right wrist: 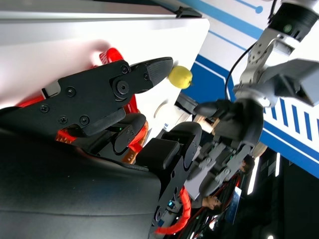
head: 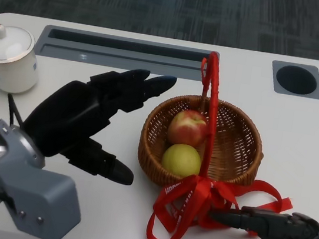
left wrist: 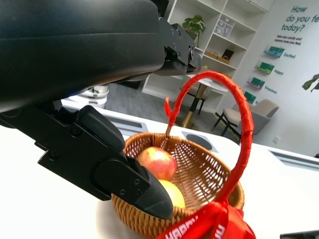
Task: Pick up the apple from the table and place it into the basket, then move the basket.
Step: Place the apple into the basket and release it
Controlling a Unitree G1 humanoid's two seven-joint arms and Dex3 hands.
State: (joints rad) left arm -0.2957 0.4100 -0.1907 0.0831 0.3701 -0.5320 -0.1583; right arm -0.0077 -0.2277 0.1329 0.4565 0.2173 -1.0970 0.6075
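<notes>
White tabletop [head: 317, 136] carries everything, and much of its near-left part is hidden behind the silver forearm and the left hand [head: 85, 118], which hangs released, fingers spread and holding nothing, their tips reaching toward the wicker basket [head: 245, 146] just to its right without clearly touching the rim. From the left wrist view the hand's own black shell blocks part of the picture, and one finger covers part of the basket's near wall. The right hand [head: 278, 228] is cut off at the lower edge of the head view; its fingers point at the red ribbon bow [head: 196, 199] tied at the basket's near side, but I cannot tell whether they grip the ribbon or merely lie beside it, and the right wrist view is too crowded to settle it. Inside the basket lie two fruits touching each other: the red-and-yellow apple [head: 187, 127] farther from the hands, and a yellow-green apple [head: 181, 159] nearer. A red-wrapped handle [head: 209, 97] arches over both. Beyond the left hand stands a white lidded cup [head: 9, 58].
</notes>
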